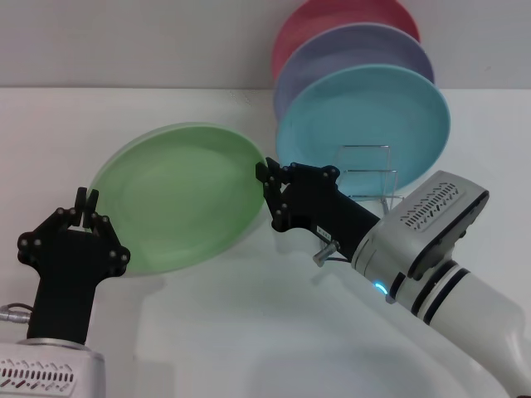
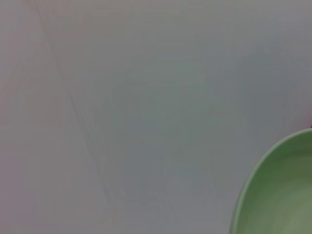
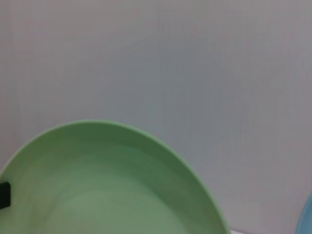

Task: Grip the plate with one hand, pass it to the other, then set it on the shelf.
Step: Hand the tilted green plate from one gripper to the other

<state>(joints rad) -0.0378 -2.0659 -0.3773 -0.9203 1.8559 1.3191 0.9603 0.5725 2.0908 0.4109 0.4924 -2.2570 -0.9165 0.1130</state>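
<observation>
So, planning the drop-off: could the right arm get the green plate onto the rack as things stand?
Probably yes: the right gripper holds the green plate beside the rack, whose front loops look free, ahead of the blue plate. The left gripper is at its other edge.

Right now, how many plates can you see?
4. The green plate is held up between both end effectors; the turquoise plate, lavender plate and pink plate stand one behind another in the wire rack. More may hide behind.

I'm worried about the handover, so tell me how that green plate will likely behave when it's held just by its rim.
The green plate looks rigid: it keeps its round shape tilted up between the left gripper and the right gripper. Its smooth rim probably offers little grip, so it could slip. Held at one edge only, it would likely swing down.
</observation>
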